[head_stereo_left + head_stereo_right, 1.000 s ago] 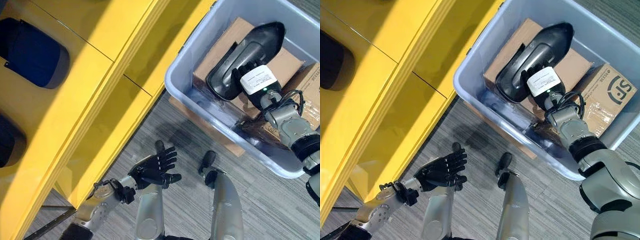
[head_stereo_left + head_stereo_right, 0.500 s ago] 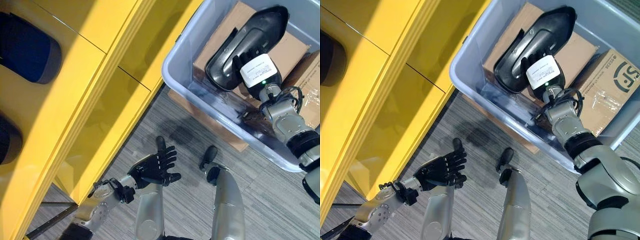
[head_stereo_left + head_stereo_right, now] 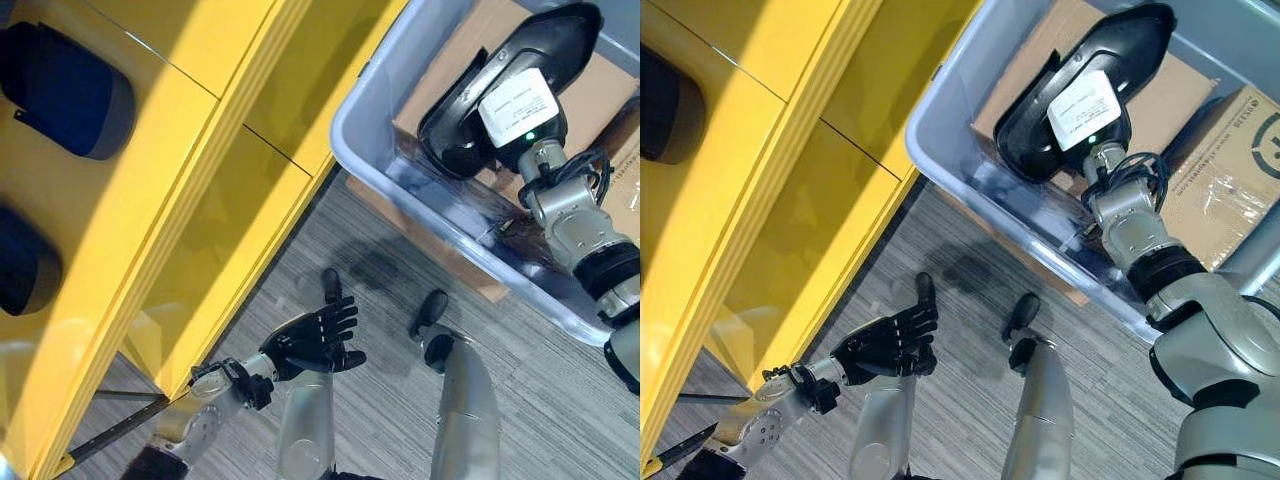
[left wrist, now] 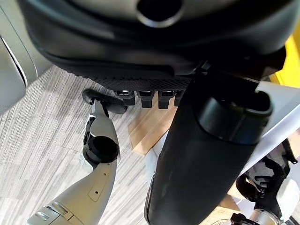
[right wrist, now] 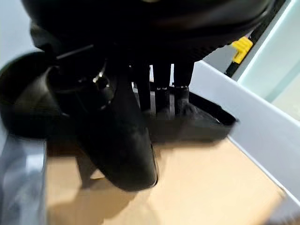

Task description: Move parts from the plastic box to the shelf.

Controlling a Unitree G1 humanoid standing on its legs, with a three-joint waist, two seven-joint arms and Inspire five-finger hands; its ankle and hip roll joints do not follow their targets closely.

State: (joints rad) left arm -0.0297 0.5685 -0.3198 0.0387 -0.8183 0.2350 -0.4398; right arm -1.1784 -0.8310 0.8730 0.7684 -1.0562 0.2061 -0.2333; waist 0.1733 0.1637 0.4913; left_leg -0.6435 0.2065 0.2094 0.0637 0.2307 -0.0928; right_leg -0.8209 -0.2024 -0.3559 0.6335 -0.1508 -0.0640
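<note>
A long black moulded part (image 3: 555, 35) lies tilted over a cardboard carton (image 3: 1185, 85) inside the grey plastic box (image 3: 365, 150). My right hand (image 3: 513, 103) reaches into the box, with thumb and fingers curled round the part's middle; in the right wrist view the part (image 5: 199, 124) shows past the fingers (image 5: 161, 96). Low over the floor beside the yellow shelf (image 3: 150, 220), my left hand (image 3: 312, 340) hangs open and holds nothing. Two dark parts (image 3: 65, 95) (image 3: 25, 272) rest on the shelf's upper levels.
A second taped carton (image 3: 1230, 165) sits at the box's right side. The box stands on a flat brown board (image 3: 440, 260) on grey carpet (image 3: 560, 390). The shelf's front edge runs diagonally close to the box's left corner.
My right hand has turned a little on the black part, whose far end has tipped up slightly. The whole view has shifted. The left hand stays open in place.
</note>
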